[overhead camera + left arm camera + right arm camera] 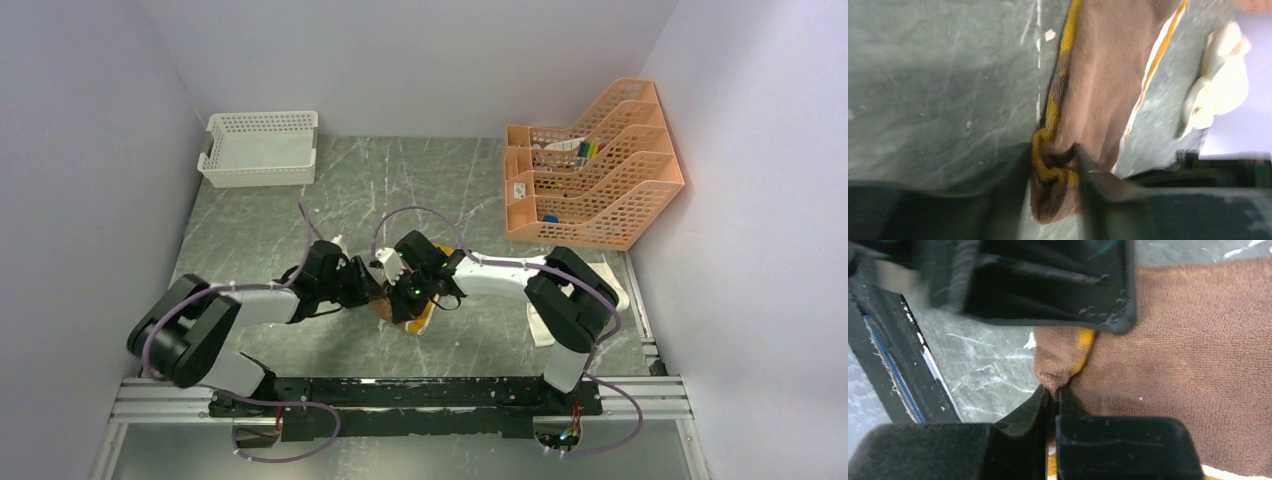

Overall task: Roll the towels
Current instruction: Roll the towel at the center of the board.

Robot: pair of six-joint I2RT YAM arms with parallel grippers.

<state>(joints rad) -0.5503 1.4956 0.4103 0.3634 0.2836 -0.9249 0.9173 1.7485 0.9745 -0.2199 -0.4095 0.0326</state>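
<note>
Meeting at the overhead view's centre, left gripper (pixel 372 285) and right gripper (pixel 412 292) cover the mustard-and-brown towel (pixel 421 322). Left wrist view: fingers (pixel 1093 190) stand narrowly apart around its bunched end, grip unclear; cream towel (pixel 1220 75) lies upper right. Right wrist view: fingers (pixel 1020 412) are pressed together on the towel's corner, bottom centre.

Right tool (pixel 1055 391), fingers pressed together on folded corner of brown towel (pixel 1193 365) with mustard-yellow edge, grey-green marbled tabletop (pixel 988 370) beneath, black bar (pixel 893 355) at left

Brown towel (pixel 1093 75) bears mustard-yellow stripes (other towel (pixel 1220 75) cream)
</note>
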